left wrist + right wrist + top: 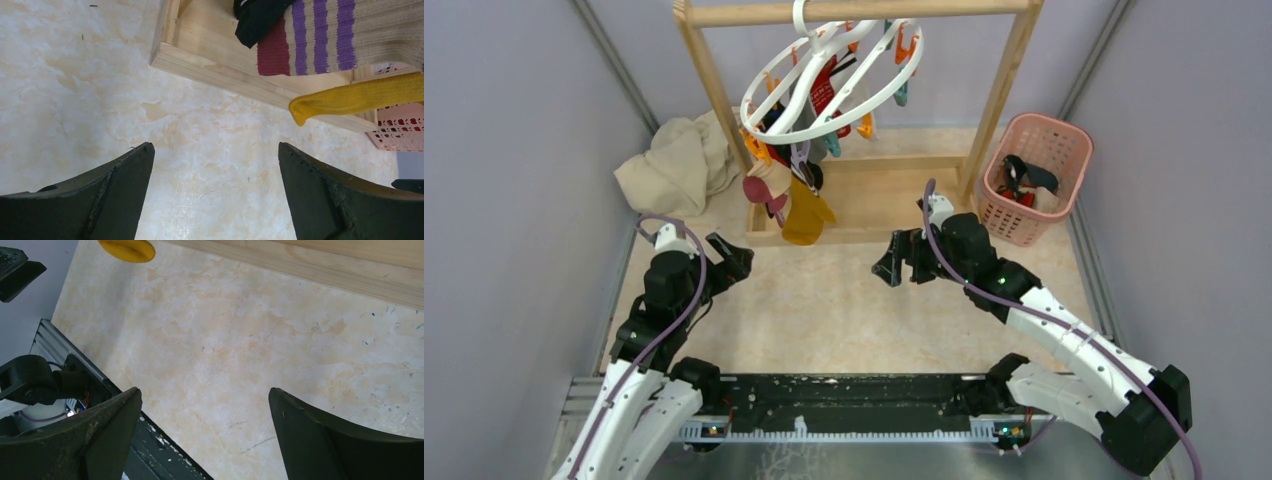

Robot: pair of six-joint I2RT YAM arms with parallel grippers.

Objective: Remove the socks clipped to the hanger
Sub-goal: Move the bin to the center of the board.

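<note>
- The hanger (pixel 819 133) hung tilted from the wooden rack (pixel 714 80), with socks (pixel 776 185) clipped under it and a mustard sock (pixel 807 215) hanging lowest.
- The left claw (pixel 727 257) was spread and empty above the bench (pixel 824 300), near the rack's base.
- The right claw (pixel 894 262) was likewise spread and empty.

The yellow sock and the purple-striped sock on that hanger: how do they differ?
The yellow sock is plain mustard; the striped sock is beige with purple stripes and a dark red band. In the left wrist view the yellow sock looks narrower, the striped sock broader. From above, the yellow sock hangs lower than the striped sock. Both are knitted and hang over the base of the wooden rack.
</note>
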